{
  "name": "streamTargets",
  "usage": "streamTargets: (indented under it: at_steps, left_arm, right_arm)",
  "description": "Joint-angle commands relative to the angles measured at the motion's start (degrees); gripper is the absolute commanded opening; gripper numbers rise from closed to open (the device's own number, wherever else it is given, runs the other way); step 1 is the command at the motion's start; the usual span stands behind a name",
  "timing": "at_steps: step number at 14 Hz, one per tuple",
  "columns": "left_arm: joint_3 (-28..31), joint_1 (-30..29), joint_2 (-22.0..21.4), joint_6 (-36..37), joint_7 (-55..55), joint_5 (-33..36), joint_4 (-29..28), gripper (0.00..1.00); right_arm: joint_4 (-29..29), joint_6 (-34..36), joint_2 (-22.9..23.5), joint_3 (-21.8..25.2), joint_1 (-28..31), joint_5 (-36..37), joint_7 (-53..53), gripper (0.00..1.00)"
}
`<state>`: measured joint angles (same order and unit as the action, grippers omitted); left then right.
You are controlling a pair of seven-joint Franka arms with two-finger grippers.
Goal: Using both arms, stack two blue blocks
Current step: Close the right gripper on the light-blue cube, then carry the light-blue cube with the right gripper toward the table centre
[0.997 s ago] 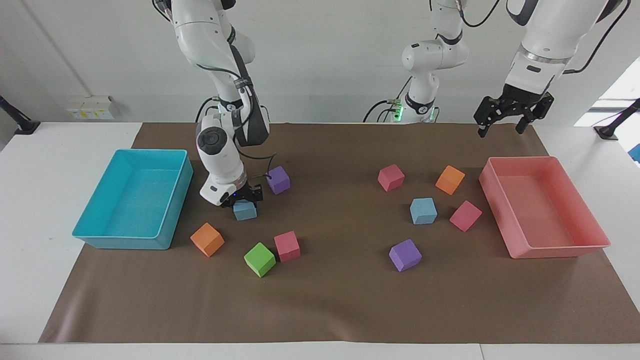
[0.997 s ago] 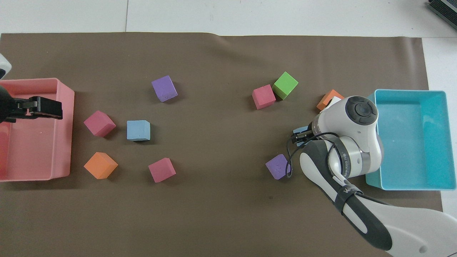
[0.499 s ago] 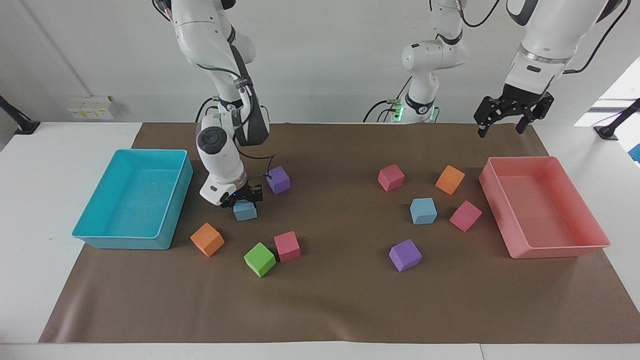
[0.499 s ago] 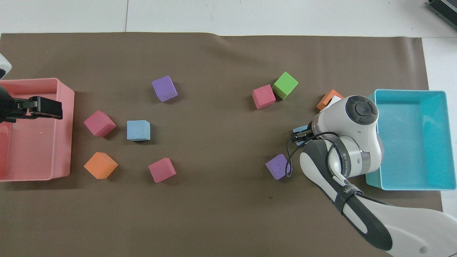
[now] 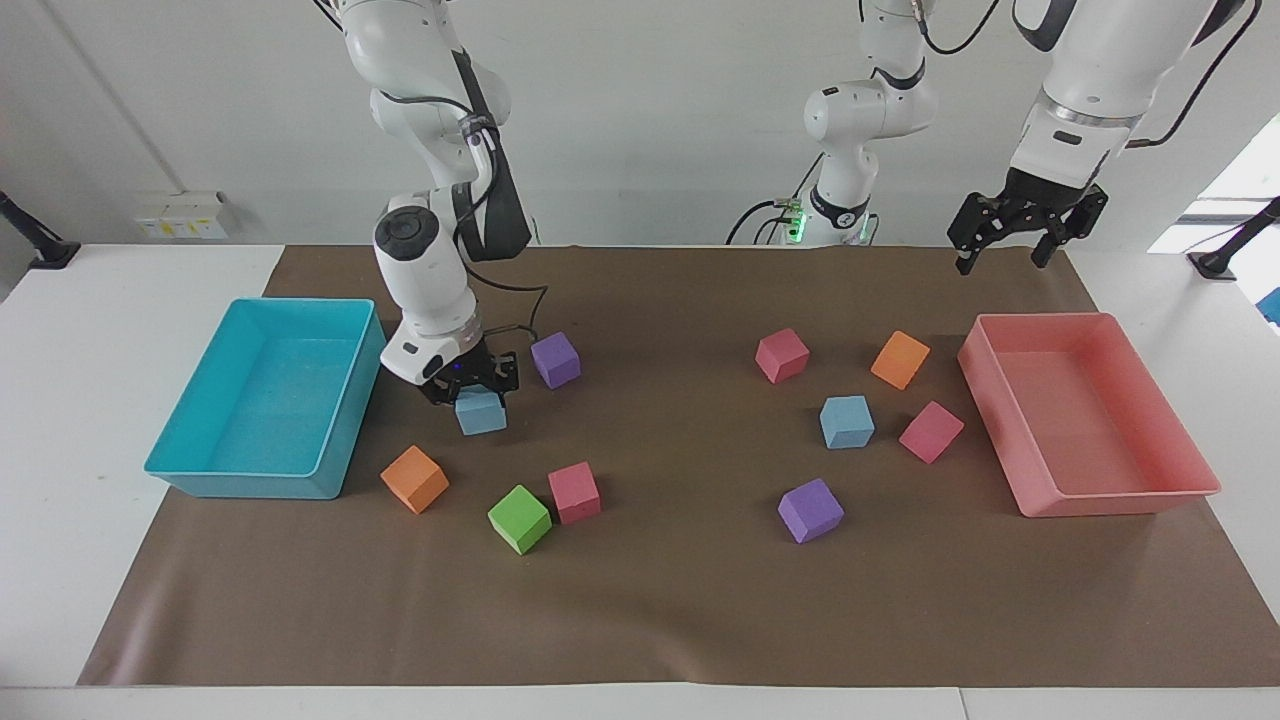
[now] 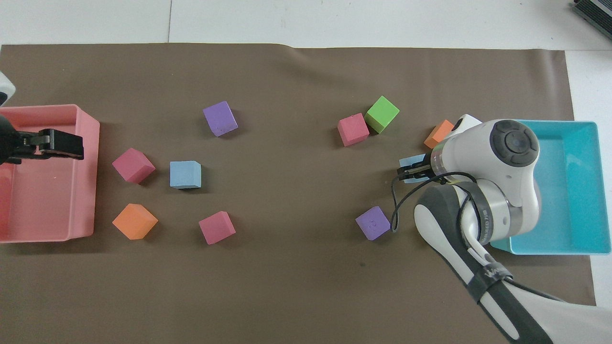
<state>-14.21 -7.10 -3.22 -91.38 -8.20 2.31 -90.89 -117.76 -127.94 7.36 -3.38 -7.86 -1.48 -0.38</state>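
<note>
My right gripper (image 5: 474, 390) is shut on one blue block (image 5: 482, 416), which hangs just above the brown mat beside the turquoise tray. In the overhead view the right gripper lies across the middle of that block (image 6: 407, 163), which shows on both sides of it. The other blue block (image 5: 847, 421) (image 6: 185, 174) sits on the mat toward the left arm's end, among other cubes. My left gripper (image 5: 1003, 258) (image 6: 67, 145) waits open, high over the pink tray.
A turquoise tray (image 5: 200, 470) and a pink tray (image 5: 1110, 500) stand at the two ends of the mat. A purple cube (image 5: 556, 360), orange cube (image 5: 414, 479), green cube (image 5: 519, 519) and pink cube (image 5: 574, 492) ring the held block. Pink, orange and purple cubes surround the resting blue block.
The right arm has risen, lifting the blue block a little off the mat and shifting it slightly toward the turquoise tray. The left arm has stayed still.
</note>
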Motion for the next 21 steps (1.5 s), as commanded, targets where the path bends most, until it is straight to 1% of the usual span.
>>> streamTargets:
  at_steps: [1,3,4,6,8,9,12,17,19,21]
  left_arm:
    - [-0.29,-0.90,-0.38,0.94,0.55,-0.90,0.10,1.00]
    - [-0.29,-0.81,-0.38,0.94,0.55,-0.90,0.10,1.00]
    - [-0.29,-0.81,-0.38,0.94,0.55,-0.90,0.10,1.00]
    - [-0.38,-0.72,-0.47,0.94,0.47,-0.90,0.10,1.00]
    - [-0.30,-0.81,-0.47,0.94,0.47,-0.90,0.10,1.00]
    - [-0.29,-0.89,-0.47,0.94,0.47,-0.90,0.10,1.00]
    - [-0.29,-0.81,-0.47,1.03,0.47,-0.90,0.10,1.00]
    - [-0.29,-0.90,-0.47,0.94,0.47,-0.90,0.10,1.00]
    - [-0.29,-0.81,-0.47,1.03,0.38,-0.90,0.01,1.00]
    - [-0.29,-0.81,-0.47,0.77,0.55,-0.90,0.10,1.00]
  right_arm:
    - [1.12,5.05,-3.22,-0.23,0.74,-0.98,-0.32,0.00]
    - [4.19,8.22,-2.79,-0.31,0.21,-0.37,2.56,0.00]
    - [4.99,8.32,-2.44,-0.40,-0.31,-0.10,4.23,0.00]
    - [6.57,8.50,-1.91,-0.40,-3.03,-0.01,8.45,0.00]
    - [10.43,10.85,-0.16,-0.40,-4.88,-0.01,12.14,0.00]
    - [13.06,12.53,1.24,-0.40,-6.37,-0.01,14.68,0.00]
    - [18.17,12.89,5.46,-0.40,-11.02,-0.45,22.24,0.00]
    - [22.48,12.81,10.38,-0.40,-16.39,0.16,30.43,0.00]
    - [24.76,12.54,13.02,-0.40,-18.59,0.16,32.45,0.00]
    - [26.17,10.88,16.18,-0.31,-20.96,0.43,35.79,0.00]
